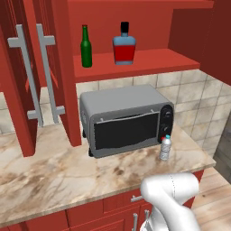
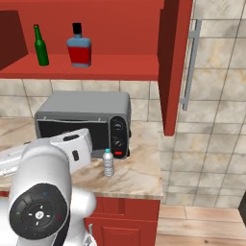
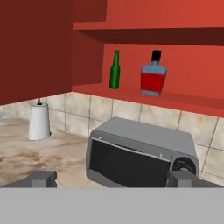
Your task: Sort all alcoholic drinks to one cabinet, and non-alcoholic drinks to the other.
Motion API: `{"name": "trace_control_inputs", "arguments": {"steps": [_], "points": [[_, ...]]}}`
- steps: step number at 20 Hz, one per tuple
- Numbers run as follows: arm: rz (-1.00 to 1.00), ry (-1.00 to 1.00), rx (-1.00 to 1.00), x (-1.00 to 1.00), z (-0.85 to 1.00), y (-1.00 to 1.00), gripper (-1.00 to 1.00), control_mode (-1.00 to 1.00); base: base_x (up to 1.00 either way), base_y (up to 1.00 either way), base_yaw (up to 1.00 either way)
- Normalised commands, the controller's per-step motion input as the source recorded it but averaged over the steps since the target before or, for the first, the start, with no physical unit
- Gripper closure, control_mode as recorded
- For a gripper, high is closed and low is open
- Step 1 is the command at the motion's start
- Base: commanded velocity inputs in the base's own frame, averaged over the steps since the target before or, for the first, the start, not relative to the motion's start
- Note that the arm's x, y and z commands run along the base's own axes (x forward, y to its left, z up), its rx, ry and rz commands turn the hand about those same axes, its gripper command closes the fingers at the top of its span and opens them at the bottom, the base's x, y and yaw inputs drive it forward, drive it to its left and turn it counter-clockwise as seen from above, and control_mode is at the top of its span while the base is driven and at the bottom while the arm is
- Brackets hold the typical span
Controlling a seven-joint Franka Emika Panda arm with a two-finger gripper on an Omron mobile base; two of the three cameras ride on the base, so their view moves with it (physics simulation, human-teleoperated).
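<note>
Jaws stand wide and hold nothing, the gripper (image 3: 112,178) pulled back from the counter (image 1: 54,173) and looking toward the open cabinet (image 1: 135,63), likely between carries. On its shelf the green bottle (image 1: 86,47) and the red-and-blue bottle (image 1: 124,44) stand upright and apart, which suggests the alcoholic pair is already sorted there. Only the water bottle (image 1: 165,147) is left on the counter, upright just beside the toaster oven (image 1: 126,119) at its knob end, so it is probably the next pick for the other cabinet (image 2: 175,62).
</note>
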Motion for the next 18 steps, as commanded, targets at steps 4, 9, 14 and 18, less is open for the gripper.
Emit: {"name": "trace_control_inputs", "arguments": {"steps": [4, 9, 14, 18], "points": [[0.08, -0.01, 0.06, -0.02, -0.57, 0.06, -1.00, -1.00, 0.00, 0.00, 0.00], [0.13, -0.01, 0.10, 0.01, -0.59, 0.03, -1.00, -1.00, 0.00, 0.00, 0.00], [0.16, -0.10, 0.13, 0.00, -0.50, 0.00, -1.00, -1.00, 0.00, 0.00, 0.00], [0.16, -0.16, 0.14, 0.13, -0.39, 0.01, -1.00, -1.00, 0.00, 0.00, 0.00]]}}
